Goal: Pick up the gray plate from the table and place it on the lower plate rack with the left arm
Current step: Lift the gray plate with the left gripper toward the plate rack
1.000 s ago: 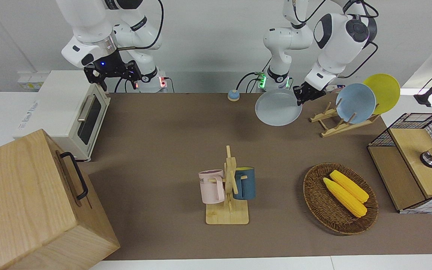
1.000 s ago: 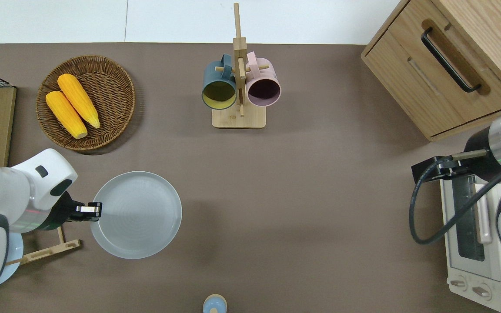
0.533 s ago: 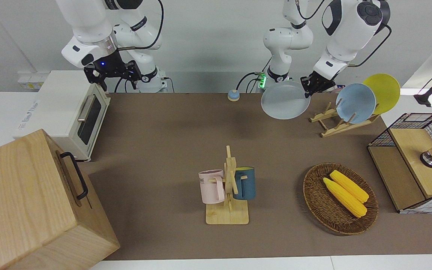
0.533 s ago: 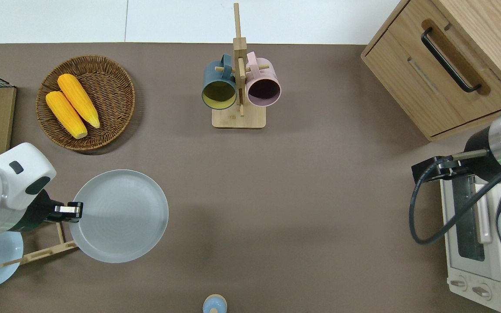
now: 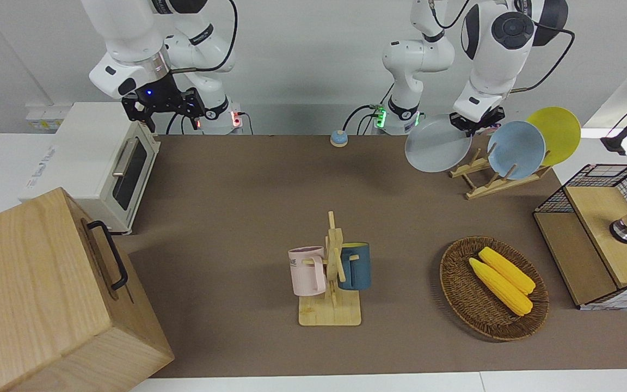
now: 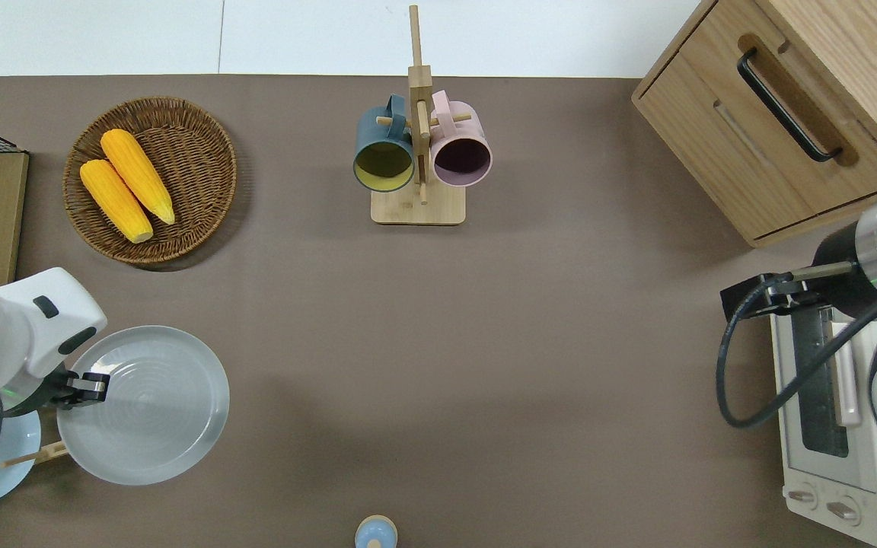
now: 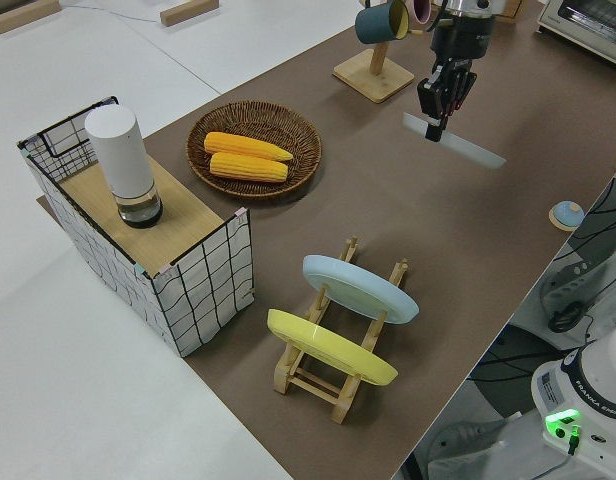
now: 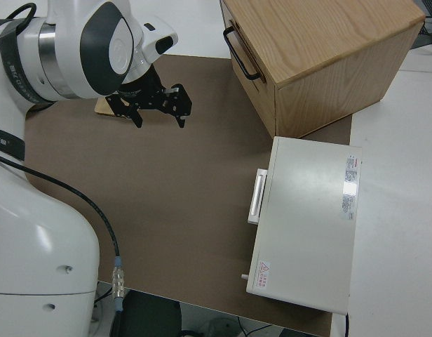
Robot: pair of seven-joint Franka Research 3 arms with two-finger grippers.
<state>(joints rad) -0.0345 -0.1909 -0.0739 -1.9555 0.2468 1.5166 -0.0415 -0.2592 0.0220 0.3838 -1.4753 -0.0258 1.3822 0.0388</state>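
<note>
My left gripper [image 5: 475, 123] [image 6: 85, 385] [image 7: 436, 124] is shut on the rim of the gray plate [image 5: 436, 145] [image 6: 153, 417] [image 7: 472, 150] and holds it in the air, tilted. In the overhead view the plate hangs over the table [image 5: 237, 185] at the open end of the lower plate rack [image 5: 501, 185] [image 6: 31, 456] [image 7: 338, 398] and hides part of it. A sky-blue plate [image 5: 516, 150] [image 7: 360, 288] and a yellow plate [image 5: 557, 133] [image 7: 330, 348] lean in the rack's slots toward the left arm's end. The right arm is parked, its gripper [image 5: 164, 108] [image 8: 158, 115] open.
A wicker basket [image 5: 458, 296] with two corn cobs and a wire crate [image 5: 607, 234] lie farther from the robots than the rack. A mug stand [image 5: 331, 272] stands mid-table. A toaster oven [image 5: 101, 163] and a wooden cabinet [image 5: 47, 294] fill the right arm's end. A small blue bell [image 5: 338, 138] sits near the robots.
The left arm has carried the gray plate toward the left arm's end of the table, up to the rack, and tilted it more upright. The right arm has not moved.
</note>
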